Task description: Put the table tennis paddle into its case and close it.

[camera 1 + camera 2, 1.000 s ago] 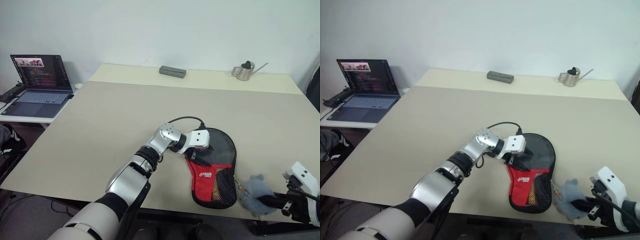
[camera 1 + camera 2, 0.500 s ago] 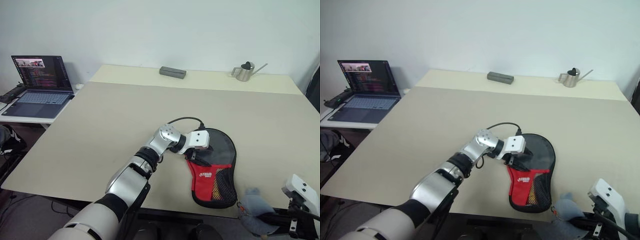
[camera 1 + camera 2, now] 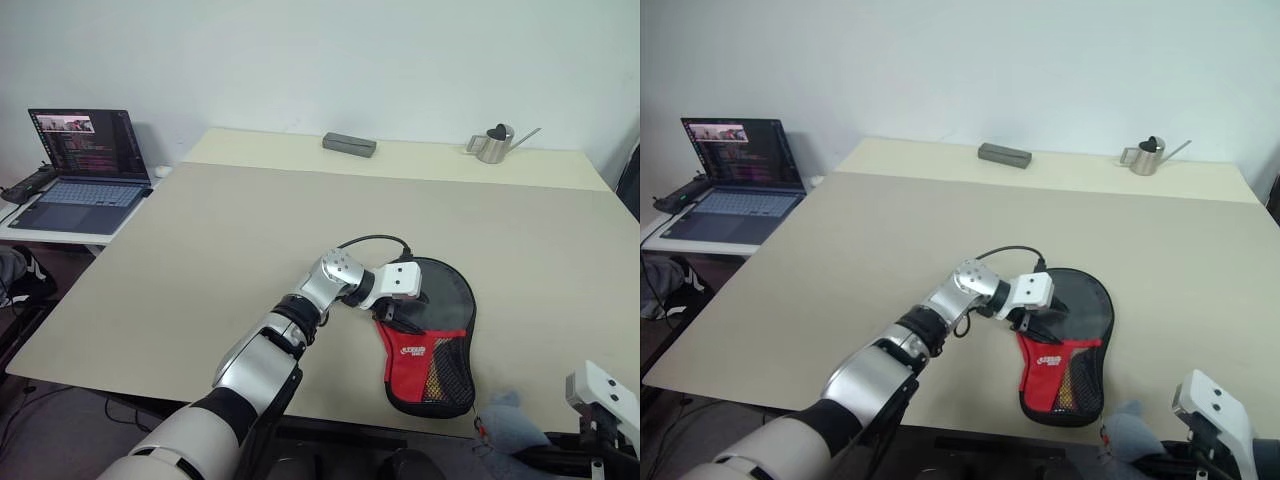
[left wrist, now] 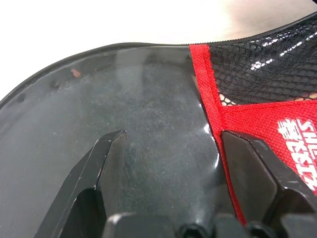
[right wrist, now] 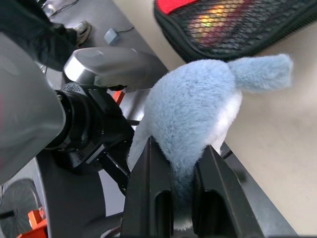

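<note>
Your left gripper [image 4: 171,144] sits spread on the case [image 3: 432,340] near the tabletop's [image 3: 200,250] front edge; your right gripper [image 5: 181,163] pinches the grey-blue plush [image 5: 193,106] off that edge.

right pincer [image 5: 182,191] apparently pinching blue plush [image 5: 190,114].

Case [image 3: 432,335] on table [image 3: 200,250] near front edge, plush lump [image 3: 508,428] right of it, laptop [image 3: 78,165] far left

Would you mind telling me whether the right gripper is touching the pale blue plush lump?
Touching. In the right wrist view the right gripper has its jaws closed on the pale blue plush lump, whose fur bulges out between them.
</note>
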Controlling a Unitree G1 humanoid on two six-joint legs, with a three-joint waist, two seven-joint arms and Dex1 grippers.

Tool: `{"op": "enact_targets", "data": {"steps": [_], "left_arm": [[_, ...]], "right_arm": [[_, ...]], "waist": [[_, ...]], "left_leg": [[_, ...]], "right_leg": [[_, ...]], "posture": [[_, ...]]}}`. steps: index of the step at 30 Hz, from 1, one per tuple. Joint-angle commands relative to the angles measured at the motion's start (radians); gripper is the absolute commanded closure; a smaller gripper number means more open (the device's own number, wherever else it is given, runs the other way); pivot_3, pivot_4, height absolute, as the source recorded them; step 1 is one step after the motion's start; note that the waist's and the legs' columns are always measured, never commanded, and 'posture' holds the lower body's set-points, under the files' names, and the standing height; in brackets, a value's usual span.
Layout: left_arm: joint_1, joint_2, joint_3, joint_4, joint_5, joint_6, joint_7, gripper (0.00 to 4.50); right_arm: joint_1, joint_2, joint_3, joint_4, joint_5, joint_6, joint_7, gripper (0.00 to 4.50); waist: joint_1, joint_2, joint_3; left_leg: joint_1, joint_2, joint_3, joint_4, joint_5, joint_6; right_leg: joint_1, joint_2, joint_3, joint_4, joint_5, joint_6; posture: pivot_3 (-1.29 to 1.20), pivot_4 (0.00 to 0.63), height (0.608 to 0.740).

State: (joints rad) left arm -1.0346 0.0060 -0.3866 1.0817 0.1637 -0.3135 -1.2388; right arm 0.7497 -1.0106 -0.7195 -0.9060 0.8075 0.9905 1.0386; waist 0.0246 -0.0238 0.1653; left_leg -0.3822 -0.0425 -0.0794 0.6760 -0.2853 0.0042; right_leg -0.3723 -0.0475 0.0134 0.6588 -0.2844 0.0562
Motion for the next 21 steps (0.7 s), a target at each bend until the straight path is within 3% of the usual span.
{"op": "enact_targets", "data": {"steps": [1,11,18,21], "left_arm": [[0.020,0.000,-0.047,0.035,0.063,0.016,0.011,1.18],[0.020,-0.004,-0.045,0.035,0.064,0.019,0.023,1.18],[0.019,-0.011,-0.044,0.039,0.064,0.019,0.029,1.18],[0.018,-0.015,-0.044,0.041,0.065,0.018,0.031,1.18]], "right_arm": [[-0.017,-0.005,0.066,-0.067,0.030,-0.017,0.006,4.46],[-0.024,-0.017,0.171,-0.060,-0.074,-0.068,-0.024,4.47],[0.015,-0.005,0.068,-0.058,-0.062,-0.083,0.054,4.47],[0.037,-0.001,0.035,-0.067,-0.051,-0.079,0.081,3.53]], "waist": [[0.000,0.000,0.000],[0.001,0.000,0.000],[0.001,-0.001,0.000],[0.002,-0.001,0.000]], "left_leg": [[0.000,0.000,0.000,0.000,0.000,0.000],[0.000,0.000,0.000,0.000,0.000,0.000],[0.000,0.000,0.000,0.000,0.000,0.000],[0.000,0.000,0.000,0.000,0.000,0.000]], "right_leg": [[0.000,-0.001,0.000,0.000,0.000,0.000],[0.000,-0.003,-0.001,0.000,0.000,0.000],[0.001,-0.003,-0.001,0.000,0.000,0.001],[0.001,-0.003,-0.001,-0.001,0.000,0.001]], "posture": [[0.00,0.150,0.740],[0.00,0.150,0.740],[0.00,0.150,0.740],[0.00,0.150,0.740]]}}
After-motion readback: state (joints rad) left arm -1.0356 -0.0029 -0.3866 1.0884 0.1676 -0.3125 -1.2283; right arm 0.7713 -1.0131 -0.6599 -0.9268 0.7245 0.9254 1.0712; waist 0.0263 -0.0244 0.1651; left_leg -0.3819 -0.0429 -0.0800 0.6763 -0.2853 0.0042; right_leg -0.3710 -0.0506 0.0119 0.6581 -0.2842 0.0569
